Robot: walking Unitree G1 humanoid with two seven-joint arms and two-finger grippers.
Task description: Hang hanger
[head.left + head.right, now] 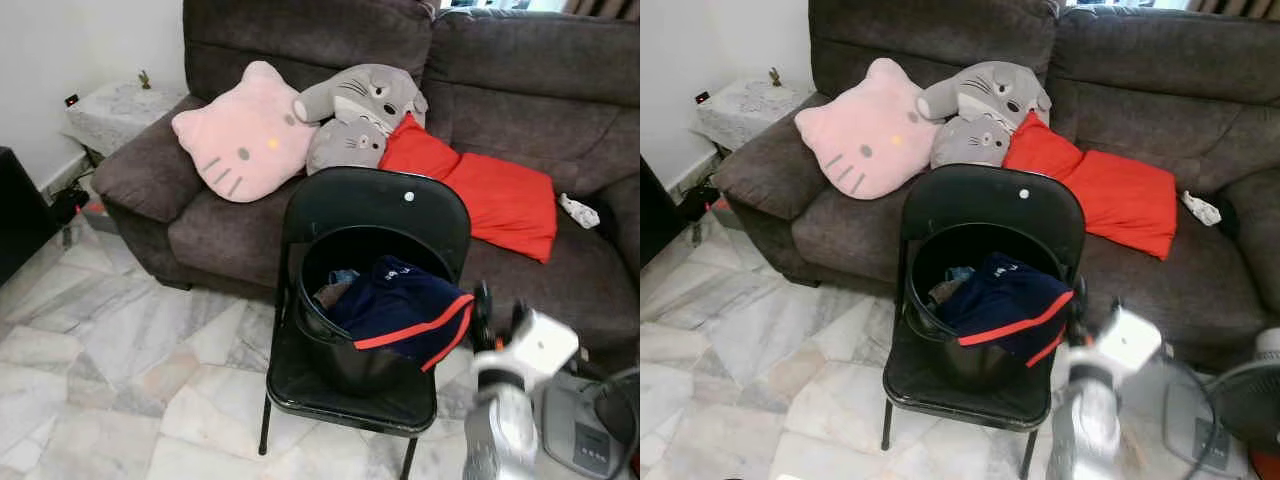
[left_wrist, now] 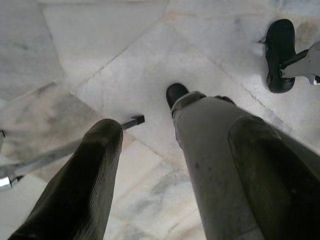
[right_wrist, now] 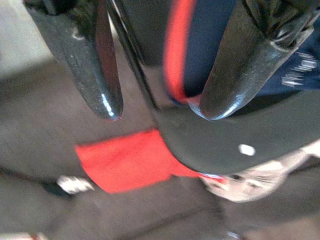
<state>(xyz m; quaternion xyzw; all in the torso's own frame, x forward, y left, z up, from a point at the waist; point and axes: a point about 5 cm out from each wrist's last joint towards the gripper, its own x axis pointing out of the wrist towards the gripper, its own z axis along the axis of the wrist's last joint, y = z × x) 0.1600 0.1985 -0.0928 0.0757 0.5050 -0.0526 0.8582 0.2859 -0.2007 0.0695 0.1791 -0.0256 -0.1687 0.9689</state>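
While the task calls for hanging a hanger, we see no hanger yet, so we judge this as the approach/search step, not the hang itself. Our right gripper [image 1: 497,312] is raised beside the black bucket [image 1: 345,340] that sits on the black folding chair [image 1: 375,205] in front of the grey sofa [image 1: 520,90]; its fingers [image 3: 97,75] stand spread with nothing between them, pointed at the bucket rim and the navy garment with red trim [image 1: 405,310] draped over it. Our left gripper [image 2: 170,165] hangs low over the marble floor [image 1: 110,350], fingers apart and empty, with a robot foot [image 2: 280,55] and a thin metal rod [image 2: 65,150] on the tiles below it. Where the hanger is, we cannot tell: it may be buried under the clothes in the bucket, but nothing in view confirms that, and no rail or hook to hang it on is visible either. Next move, as we judge it, calls for bringing the right gripper over the rim and either lifting the navy garment or probing under it, while keeping clear of the chair back. Right wrist view is motion-blurred, so fine detail at the rim is unreliable. Bucket contents below the top layer are hidden; a pink cat cushion [image 1: 245,135], grey plush toys [image 1: 360,115] and a red cushion [image 1: 480,190] sit on the sofa behind.
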